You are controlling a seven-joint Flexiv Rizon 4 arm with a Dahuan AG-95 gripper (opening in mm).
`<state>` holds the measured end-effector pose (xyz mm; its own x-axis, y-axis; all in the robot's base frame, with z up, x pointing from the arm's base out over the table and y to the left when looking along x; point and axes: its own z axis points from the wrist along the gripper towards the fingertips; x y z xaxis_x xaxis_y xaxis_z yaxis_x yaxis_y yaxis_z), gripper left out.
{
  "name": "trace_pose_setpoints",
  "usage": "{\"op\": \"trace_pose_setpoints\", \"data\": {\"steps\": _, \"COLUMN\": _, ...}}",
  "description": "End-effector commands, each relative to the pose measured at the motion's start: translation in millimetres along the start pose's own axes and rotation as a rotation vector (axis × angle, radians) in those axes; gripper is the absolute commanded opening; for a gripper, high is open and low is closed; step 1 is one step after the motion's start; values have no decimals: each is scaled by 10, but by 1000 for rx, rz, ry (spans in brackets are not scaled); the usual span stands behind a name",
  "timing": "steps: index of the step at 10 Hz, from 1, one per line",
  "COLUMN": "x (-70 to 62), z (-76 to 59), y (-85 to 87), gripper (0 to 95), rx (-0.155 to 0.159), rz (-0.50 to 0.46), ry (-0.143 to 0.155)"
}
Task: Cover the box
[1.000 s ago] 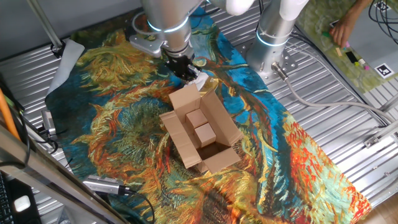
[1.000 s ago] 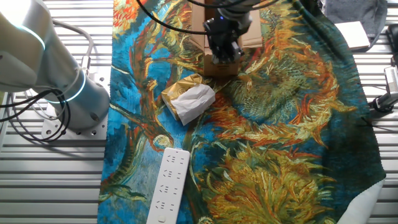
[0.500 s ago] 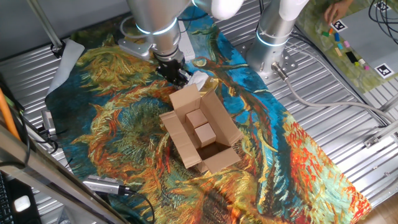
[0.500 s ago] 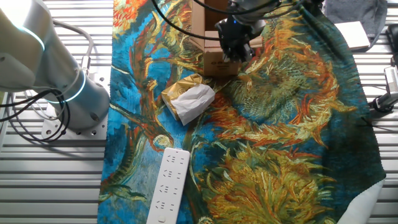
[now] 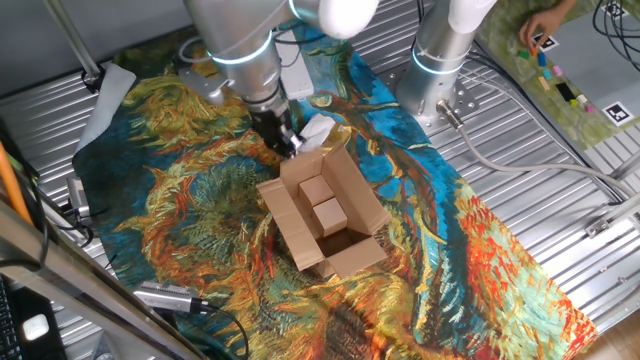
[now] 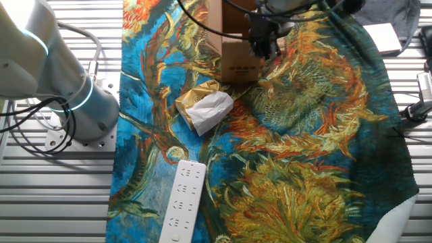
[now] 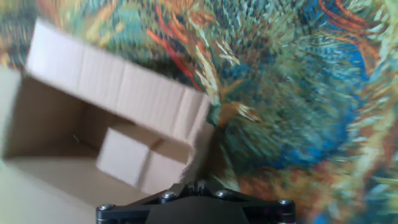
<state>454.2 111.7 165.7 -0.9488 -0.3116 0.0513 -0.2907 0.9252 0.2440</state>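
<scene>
The box [image 5: 327, 213] is a brown cardboard carton standing open on the painted cloth, its flaps spread out and two small cardboard blocks [image 5: 322, 203] inside. It also shows at the top of the other fixed view [image 6: 233, 39] and at the left of the hand view [image 7: 112, 84]. My gripper [image 5: 288, 140] hangs just beyond the box's far left corner, next to the far flap, with its fingers together and nothing between them. It shows beside the box in the other fixed view [image 6: 264, 48]. In the hand view only its base and finger roots [image 7: 198, 184] show.
Crumpled white paper [image 5: 318, 128] lies just behind the box, and it shows in the other fixed view [image 6: 206, 108]. A white power strip [image 6: 182, 202] lies on the cloth. A second arm's base [image 5: 440, 45] stands at the back. A person's hand [image 5: 545, 20] is at the far right.
My gripper has moved from behind the box, near the white paper, toward the box's far left corner and lower. The far flap no longer stands up as high.
</scene>
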Motion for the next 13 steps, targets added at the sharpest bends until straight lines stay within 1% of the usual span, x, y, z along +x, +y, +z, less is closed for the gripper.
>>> {"op": "trace_pose_setpoints", "data": {"steps": 1, "x": -91, "z": 97, "y": 264, "gripper": 0, "rx": -83, "rz": 124, "ry": -39}}
{"op": "trace_pose_setpoints", "data": {"steps": 2, "x": -106, "z": 134, "y": 331, "gripper": 0, "rx": -88, "rz": 136, "ry": -49}}
{"op": "trace_pose_setpoints", "data": {"steps": 3, "x": -113, "z": 174, "y": 386, "gripper": 0, "rx": -83, "rz": 137, "ry": -53}}
{"op": "trace_pose_setpoints", "data": {"steps": 4, "x": -116, "z": 203, "y": 399, "gripper": 0, "rx": -74, "rz": 127, "ry": -52}}
{"op": "trace_pose_setpoints", "data": {"steps": 6, "x": -91, "z": 287, "y": 363, "gripper": 0, "rx": -53, "rz": 99, "ry": -52}}
{"op": "trace_pose_setpoints", "data": {"steps": 7, "x": -73, "z": 334, "y": 340, "gripper": 0, "rx": -27, "rz": 77, "ry": -47}}
{"op": "trace_pose_setpoints", "data": {"steps": 8, "x": -68, "z": 348, "y": 322, "gripper": 0, "rx": -1, "rz": 62, "ry": -40}}
{"op": "trace_pose_setpoints", "data": {"steps": 9, "x": -63, "z": 373, "y": 298, "gripper": 0, "rx": 9, "rz": 51, "ry": -42}}
{"op": "trace_pose_setpoints", "data": {"steps": 10, "x": -57, "z": 455, "y": 224, "gripper": 0, "rx": 16, "rz": 33, "ry": -48}}
{"op": "trace_pose_setpoints", "data": {"steps": 11, "x": -57, "z": 480, "y": 202, "gripper": 0, "rx": 22, "rz": 31, "ry": -46}}
{"op": "trace_pose_setpoints", "data": {"steps": 12, "x": -58, "z": 522, "y": 184, "gripper": 0, "rx": 38, "rz": 25, "ry": -48}}
{"op": "trace_pose_setpoints", "data": {"steps": 13, "x": -58, "z": 551, "y": 176, "gripper": 0, "rx": 41, "rz": 23, "ry": -49}}
